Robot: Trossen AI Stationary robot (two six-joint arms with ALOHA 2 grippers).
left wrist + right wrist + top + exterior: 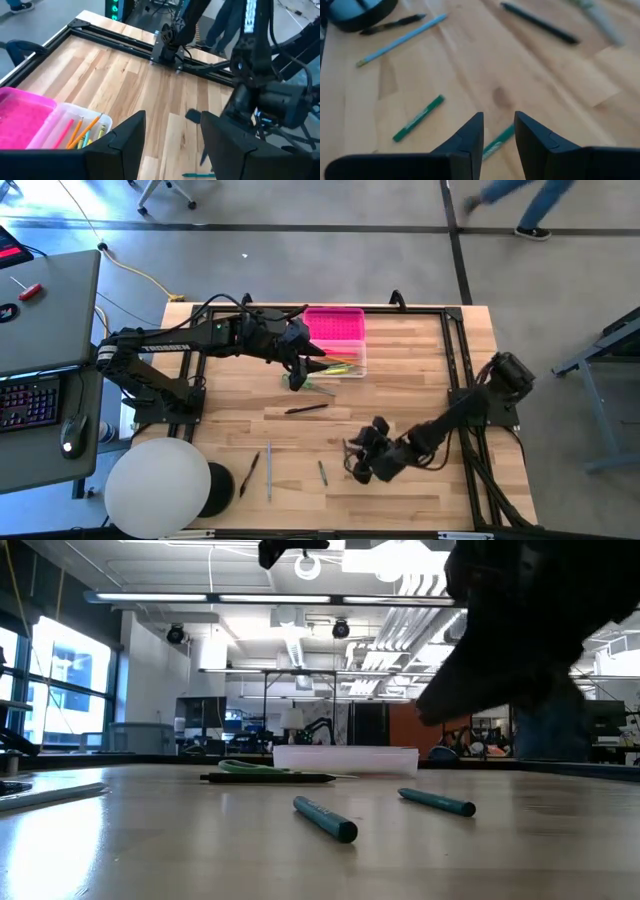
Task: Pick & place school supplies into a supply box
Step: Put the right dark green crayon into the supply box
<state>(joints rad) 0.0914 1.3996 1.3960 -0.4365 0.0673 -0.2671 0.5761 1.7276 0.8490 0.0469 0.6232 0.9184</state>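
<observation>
The supply box sits near the table's far edge, its pink lid (335, 325) laid open behind the clear base (345, 362), which holds orange, yellow and pink pencils (80, 131). My left gripper (298, 365) (172, 145) hovers open and empty by the base's left end. Green-handled scissors (310, 386) (248, 767) and a black pen (305, 409) lie flat nearby. My right gripper (358, 462) (498, 132) hangs open over a green pen (496, 144) (437, 802). A second green pen (322, 472) (417, 119), a light blue pencil (268, 470) and another black pen (248, 475) lie near the near edge.
A white globe (158, 485) with a dark base (218, 490) stands at the table's near left corner. Black frame rails (455, 350) run along the table's sides. A grey desk with a keyboard (30, 400) stands left of the table. Bare wood lies between the box and the right arm.
</observation>
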